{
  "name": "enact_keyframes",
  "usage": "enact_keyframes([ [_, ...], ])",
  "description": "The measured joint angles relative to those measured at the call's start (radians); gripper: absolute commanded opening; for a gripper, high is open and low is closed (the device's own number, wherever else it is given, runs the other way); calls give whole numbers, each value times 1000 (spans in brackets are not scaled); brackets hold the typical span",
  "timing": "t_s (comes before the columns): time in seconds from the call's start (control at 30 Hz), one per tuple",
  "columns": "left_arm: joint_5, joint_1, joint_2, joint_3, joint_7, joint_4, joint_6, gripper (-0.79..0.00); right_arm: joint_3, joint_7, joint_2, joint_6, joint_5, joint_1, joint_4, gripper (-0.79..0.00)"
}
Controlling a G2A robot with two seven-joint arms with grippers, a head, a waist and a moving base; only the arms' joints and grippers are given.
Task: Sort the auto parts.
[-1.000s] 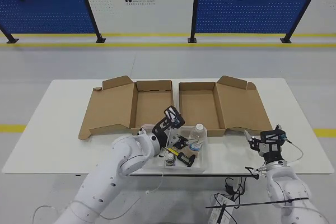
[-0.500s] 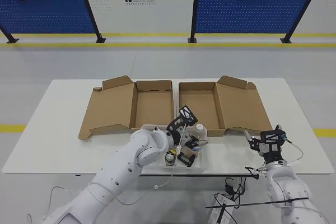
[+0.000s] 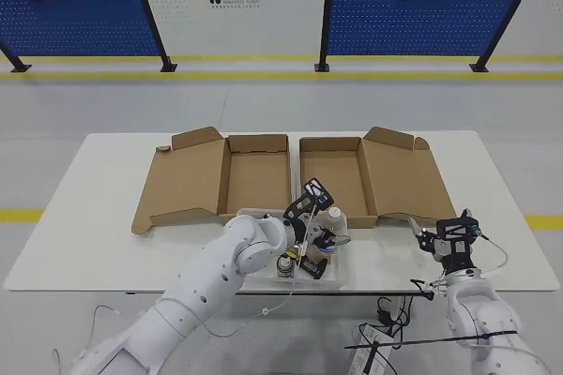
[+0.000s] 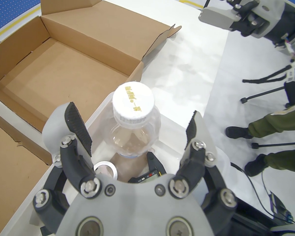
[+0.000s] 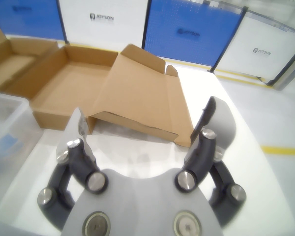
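A clear plastic bottle (image 3: 334, 217) with a white cap (image 4: 133, 103) stands upright in the far right corner of a clear tray (image 3: 341, 270) at the table's front edge. My left gripper (image 3: 325, 236) hangs open just above it. In the left wrist view the left gripper (image 4: 132, 112) has one finger on each side of the cap, not touching it. Beside the bottle in the tray lie a metal ring (image 4: 105, 169) and a black gauge-like part (image 4: 150, 171). My right gripper (image 3: 420, 229) stands open and empty over the table's front right, also seen as the right gripper (image 5: 143, 109).
Two open cardboard boxes sit behind the tray, the left box (image 3: 255, 183) and the right box (image 3: 334, 183), each with its lid folded outward. The right box's lid flap (image 5: 142, 94) lies just ahead of my right gripper. A small round part (image 3: 285, 268) sits at the tray's front.
My left gripper has swung right, from over the tray's middle to over the bottle, and come down closer to the cap. The right arm has stayed still.
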Motion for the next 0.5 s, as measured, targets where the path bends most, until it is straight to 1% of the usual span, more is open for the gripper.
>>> enact_keyframes([
  [0.1,-32,1,-4,0,2,16,-16,0,0,0,0,0,0,0,0,0],
  [0.33,-73,0,-14,-1,23,59,-17,0,0,0,0,0,0,0,0,0],
  [0.4,-92,1,-18,-2,28,70,-17,-15,0,0,0,0,0,0,0,0],
  [0.5,-116,-1,-22,-2,32,85,-22,-9,0,0,0,0,0,0,0,0],
])
